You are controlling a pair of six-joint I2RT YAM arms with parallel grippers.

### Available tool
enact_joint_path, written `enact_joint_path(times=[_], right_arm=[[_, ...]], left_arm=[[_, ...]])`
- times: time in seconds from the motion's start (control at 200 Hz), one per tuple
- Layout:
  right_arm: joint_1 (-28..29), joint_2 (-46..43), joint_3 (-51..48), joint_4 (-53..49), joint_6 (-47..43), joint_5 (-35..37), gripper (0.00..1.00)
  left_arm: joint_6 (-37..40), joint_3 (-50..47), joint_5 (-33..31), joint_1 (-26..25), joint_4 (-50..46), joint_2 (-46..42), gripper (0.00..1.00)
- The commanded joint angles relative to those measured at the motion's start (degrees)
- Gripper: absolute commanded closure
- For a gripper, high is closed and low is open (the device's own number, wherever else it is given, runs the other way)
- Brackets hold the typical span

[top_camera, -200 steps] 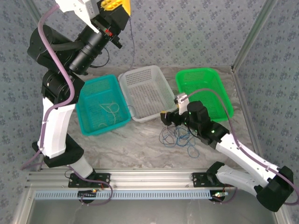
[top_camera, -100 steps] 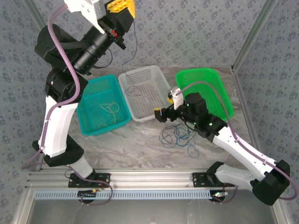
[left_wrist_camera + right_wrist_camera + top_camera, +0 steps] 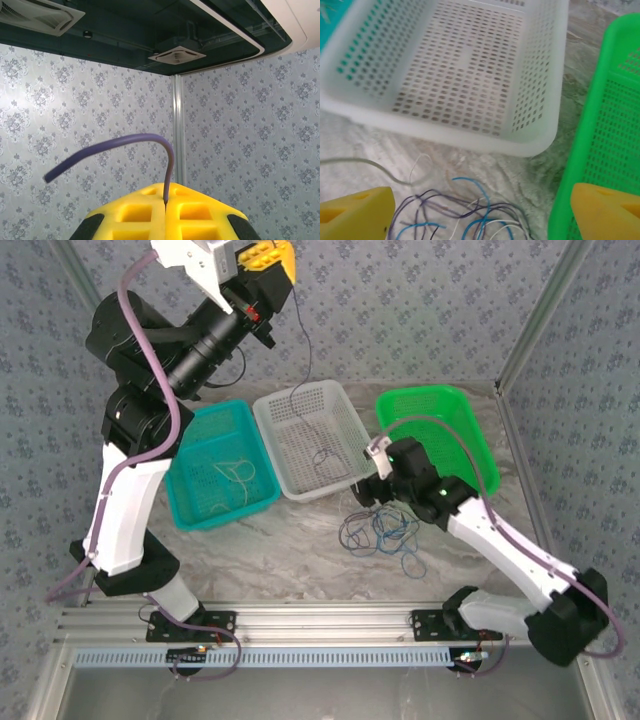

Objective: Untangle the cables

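Note:
A tangle of blue, dark purple and pale cables [image 3: 378, 530] lies on the marble table in front of the white basket [image 3: 275, 412]. My left gripper [image 3: 268, 254] is raised high at the back, shut on one dark purple cable [image 3: 303, 350] that hangs down into the white basket. In the left wrist view this cable [image 3: 115, 144] arcs up out of the closed yellow jaws of the left gripper [image 3: 166, 196]. My right gripper [image 3: 375, 490] hovers open over the tangle's far edge. In the right wrist view its yellow fingers [image 3: 355, 210] flank the cables [image 3: 470, 215], holding nothing.
A teal basket [image 3: 178, 475] at the left holds a pale cable [image 3: 237, 472]. A green basket [image 3: 470, 440] stands at the right, its wall [image 3: 605, 125] close beside my right finger. The white basket's rim [image 3: 470, 137] sits just beyond the tangle. A blue loop [image 3: 410, 563] lies apart.
My left gripper has swung right with the purple cable, whose free end now dangles inside the white basket. The right gripper has shifted right and turned toward the baskets.

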Motion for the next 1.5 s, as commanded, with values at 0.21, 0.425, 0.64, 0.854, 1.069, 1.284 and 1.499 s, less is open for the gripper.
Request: enact_joint_path(times=[0.21,0.425,0.64,0.854,1.069,1.284,1.499], right_arm=[[-7.9,-8.2,-4.3,5.9,1.6,-18.2,0.03],[-3.0,-1.8,3.4,-11.0,-3.7,-8.0,0.1],[-2.4,-3.9,0.5,-5.5,-2.8,-8.3,0.08],[-1.2,2.8,4.7,-17.7,-4.4,2.4,0.1],[1.9,10.4,7.9,-27.4,-2.9,29.1,0.08],[3.0,9.4,10.2,-25.8,13.7,52.6,0.05],[3.7,-2.1,1.6,-2.0,3.8,19.3,0.08]], left_arm=[[0.6,-1.1,0.6,0.2,1.6,-1.1,1.0],[-0.1,-5.1,0.6,0.2,4.4,-2.7,1.0],[-2.1,-8.2,3.9,0.1,4.6,-3.9,1.0],[-3.5,-19.2,3.9,0.1,10.4,-9.4,1.0],[-3.1,-21.7,3.3,0.1,11.0,-11.1,1.0],[-2.4,-23.8,3.1,0.2,11.8,-12.7,1.0],[-1.9,-25.0,2.5,0.2,12.6,-13.6,1.0]])
